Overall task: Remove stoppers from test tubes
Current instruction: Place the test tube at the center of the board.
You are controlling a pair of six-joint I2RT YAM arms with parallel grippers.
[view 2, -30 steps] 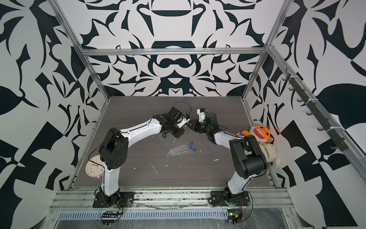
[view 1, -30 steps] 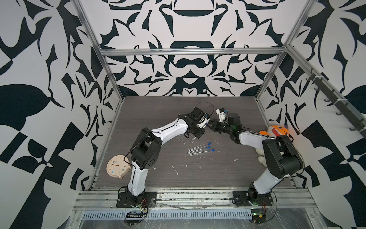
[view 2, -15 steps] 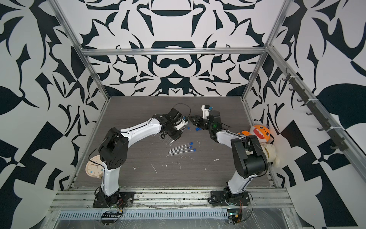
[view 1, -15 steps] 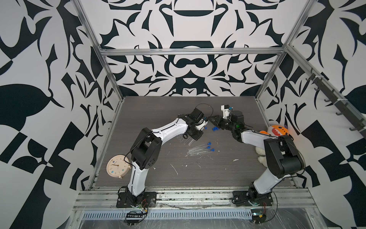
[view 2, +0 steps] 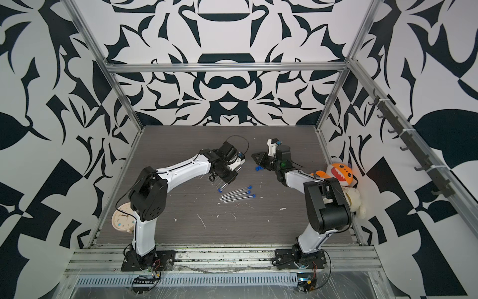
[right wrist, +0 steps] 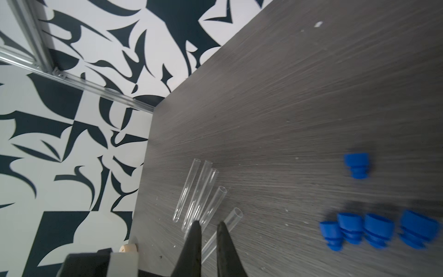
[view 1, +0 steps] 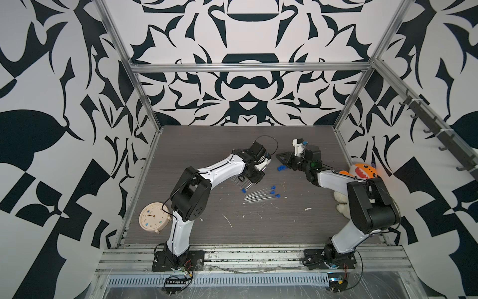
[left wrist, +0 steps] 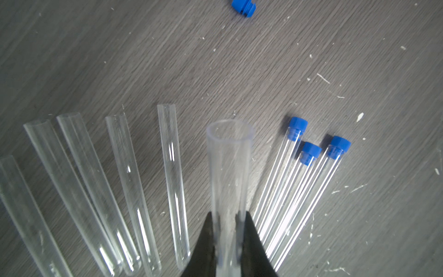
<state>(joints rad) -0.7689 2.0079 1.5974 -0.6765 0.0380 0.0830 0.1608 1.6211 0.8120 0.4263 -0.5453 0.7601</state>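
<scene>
In the left wrist view my left gripper [left wrist: 227,215] is shut on a clear test tube [left wrist: 229,167] whose far end is open, with no stopper in it. Both top views show this gripper [view 1: 249,182] [view 2: 227,181] low over the table. Several unstoppered tubes [left wrist: 119,179] lie fanned beside it. Three tubes still carry blue stoppers [left wrist: 311,150] [view 1: 273,191]. One loose stopper [left wrist: 243,8] lies ahead. My right gripper [right wrist: 208,224] [view 1: 282,157] has its jaws slightly apart and empty. It hangs just behind a heap of loose stoppers [right wrist: 378,230] [view 1: 282,168] [view 2: 258,168].
A round beige clock [view 1: 152,220] stands at the front left by the left arm's base. An orange plush toy [view 1: 362,172] and a white one [view 1: 341,204] lie against the right wall. White flecks [view 1: 227,220] litter the dark table. Patterned walls enclose three sides.
My right gripper has drawn back from the left one toward the right, uncovering the heap of loose stoppers. The left gripper, still holding its tube, has shifted slightly toward the front.
</scene>
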